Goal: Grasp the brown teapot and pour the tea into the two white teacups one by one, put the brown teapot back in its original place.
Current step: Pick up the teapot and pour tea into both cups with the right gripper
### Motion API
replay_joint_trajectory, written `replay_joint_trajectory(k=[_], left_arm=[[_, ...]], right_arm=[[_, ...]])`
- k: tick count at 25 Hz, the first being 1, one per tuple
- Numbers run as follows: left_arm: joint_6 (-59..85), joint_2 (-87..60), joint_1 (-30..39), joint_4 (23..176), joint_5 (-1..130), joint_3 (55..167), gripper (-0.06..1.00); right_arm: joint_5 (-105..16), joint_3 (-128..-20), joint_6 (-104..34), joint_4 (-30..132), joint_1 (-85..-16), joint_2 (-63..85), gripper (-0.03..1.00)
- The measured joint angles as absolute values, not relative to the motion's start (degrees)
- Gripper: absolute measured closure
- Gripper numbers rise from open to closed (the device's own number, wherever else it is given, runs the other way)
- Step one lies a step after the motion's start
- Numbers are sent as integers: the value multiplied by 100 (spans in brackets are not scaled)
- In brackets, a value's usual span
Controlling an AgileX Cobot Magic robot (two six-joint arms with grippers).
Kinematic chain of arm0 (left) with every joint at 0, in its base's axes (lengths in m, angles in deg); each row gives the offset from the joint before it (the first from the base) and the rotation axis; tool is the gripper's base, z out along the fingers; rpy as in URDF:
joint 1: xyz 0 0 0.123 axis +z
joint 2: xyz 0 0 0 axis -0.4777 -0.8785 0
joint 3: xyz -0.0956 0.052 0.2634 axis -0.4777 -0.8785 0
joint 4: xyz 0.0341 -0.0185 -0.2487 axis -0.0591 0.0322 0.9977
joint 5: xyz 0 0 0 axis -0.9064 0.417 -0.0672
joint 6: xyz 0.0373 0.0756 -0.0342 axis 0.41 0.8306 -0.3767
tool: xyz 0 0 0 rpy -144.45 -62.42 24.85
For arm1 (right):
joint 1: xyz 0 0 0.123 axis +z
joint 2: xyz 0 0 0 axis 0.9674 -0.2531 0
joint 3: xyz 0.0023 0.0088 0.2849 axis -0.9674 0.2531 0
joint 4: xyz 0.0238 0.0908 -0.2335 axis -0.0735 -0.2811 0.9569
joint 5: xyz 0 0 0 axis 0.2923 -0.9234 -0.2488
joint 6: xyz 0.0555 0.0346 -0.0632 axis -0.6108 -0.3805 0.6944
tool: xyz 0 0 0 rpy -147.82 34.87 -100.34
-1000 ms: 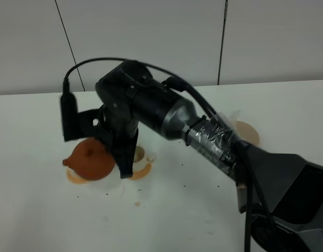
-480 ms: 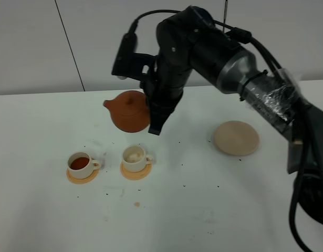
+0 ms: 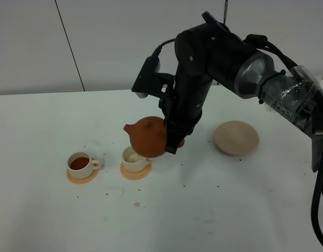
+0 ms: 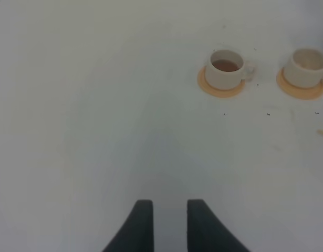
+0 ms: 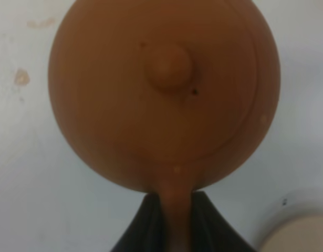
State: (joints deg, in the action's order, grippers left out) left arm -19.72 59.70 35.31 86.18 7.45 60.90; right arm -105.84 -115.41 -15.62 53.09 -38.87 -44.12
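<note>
Inside the right claw, shut tight: brown teapot by its handle, just above one white teacup. Left claw parted, holding nothing.

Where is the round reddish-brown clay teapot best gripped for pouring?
Grip the teapot by its loop handle, coming from the side opposite the spout. The handle is a thin strap that the right gripper clamps, leaving the spout free.
</note>
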Motion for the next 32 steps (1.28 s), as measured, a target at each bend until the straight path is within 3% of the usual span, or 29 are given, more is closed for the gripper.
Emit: replay_joint_trajectory(k=[14,32], left_arm=[[-1977,5970,3531,8618,745,6090,71],[-1977,5970,3531,8618,745,6090,71]], right_arm=[[-10559,-10764,-1842,5412,-3893,-4176,87],[-9387,-9886,-2060,5405,-3893,-3821,87]])
